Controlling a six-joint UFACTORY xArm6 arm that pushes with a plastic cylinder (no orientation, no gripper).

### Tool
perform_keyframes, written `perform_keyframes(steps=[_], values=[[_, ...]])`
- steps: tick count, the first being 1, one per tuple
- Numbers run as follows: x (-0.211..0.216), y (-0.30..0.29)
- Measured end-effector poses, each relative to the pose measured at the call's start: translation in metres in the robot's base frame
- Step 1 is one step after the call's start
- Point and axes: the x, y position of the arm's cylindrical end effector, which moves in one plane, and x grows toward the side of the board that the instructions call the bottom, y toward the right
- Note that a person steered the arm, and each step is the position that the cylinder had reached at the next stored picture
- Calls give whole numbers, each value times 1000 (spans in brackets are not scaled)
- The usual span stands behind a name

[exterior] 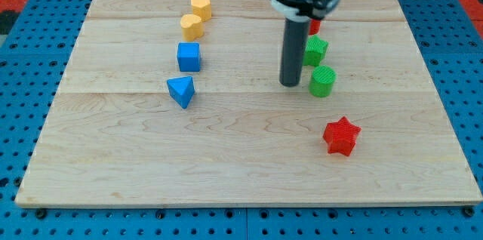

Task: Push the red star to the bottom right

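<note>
One camera view shows my tip (290, 84) resting on the counter (226, 172), just left of the green cylinder (322, 81) and green block (315, 50). There is no claw here, only the rod, so nothing opens or holds. The red star (341, 136) lies below and to the right of my tip, apart from it, already toward the bottom right. I judge the tip stands above it to shove it down-right. The blue and yellow blocks lie well left.
</note>
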Motion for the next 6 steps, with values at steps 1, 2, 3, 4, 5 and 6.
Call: perform_keyframes(steps=[1,2,3,4,5,6], values=[[26,20],[46,4],[59,20],[69,18],[74,36],[91,52]])
